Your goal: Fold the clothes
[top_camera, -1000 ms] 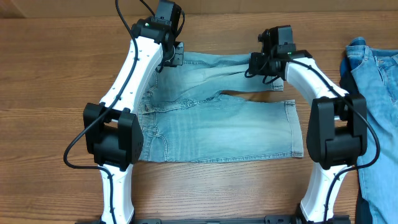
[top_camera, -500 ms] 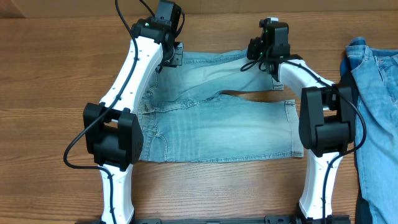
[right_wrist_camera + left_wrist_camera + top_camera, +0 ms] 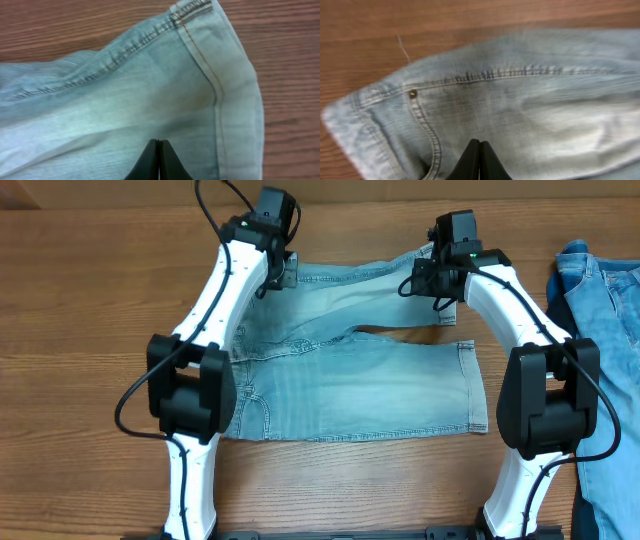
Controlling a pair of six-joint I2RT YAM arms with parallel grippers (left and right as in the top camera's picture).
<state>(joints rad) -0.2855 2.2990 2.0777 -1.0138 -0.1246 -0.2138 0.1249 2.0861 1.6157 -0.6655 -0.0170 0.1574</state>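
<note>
Here is the brown wooden table (image 3: pixel 80 330), and spread flat across the middle of it lie the pale faded-blue denim shorts (image 3: pixel 350 390), waistband to the left and both leg hems to the right. The lower leg lies smooth and square. The upper leg runs along the far side, with a dark gap between the two legs near the hems.

The left gripper (image 3: pixel 278 272) is at the far-left corner of the shorts, by the waist. In its wrist camera, the left gripper (image 3: pixel 480 145) has its black fingers pressed together into a single point, tips held above the denim just beside a curved pocket seam. A small copper rivet (image 3: pixel 412 93) sits up and to the left of them. That view is blurred, but no cloth is pinched between the tips.

The right gripper (image 3: pixel 432 278) is at the far-right corner, on the upper leg's end. Close up, the right gripper (image 3: pixel 159 145) is shut and empty above the fabric just inside the stitched hem (image 3: pixel 220 90). From overhead, that hem corner lies on the table beneath it.

Off at the right edge lies a deeper-blue denim garment (image 3: pixel 605 310), well apart from the shorts.
</note>
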